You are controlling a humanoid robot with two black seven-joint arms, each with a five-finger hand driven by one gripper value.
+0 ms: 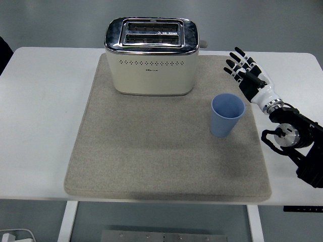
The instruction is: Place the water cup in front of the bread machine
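A light blue cup [226, 115] stands upright and empty on the right part of the beige mat [166, 166]. The cream and chrome toaster [151, 56] sits at the mat's far edge, left of the cup and farther back. My right hand [244, 69] hovers to the right of the cup and slightly behind it, fingers spread and pointing up and away, holding nothing. A small gap separates the hand from the cup. The left arm does not show.
The white table [40, 126] extends beyond the mat on both sides. My right forearm [292, 138] lies over the table's right edge. A white object [12, 236] sits on the floor at bottom left.
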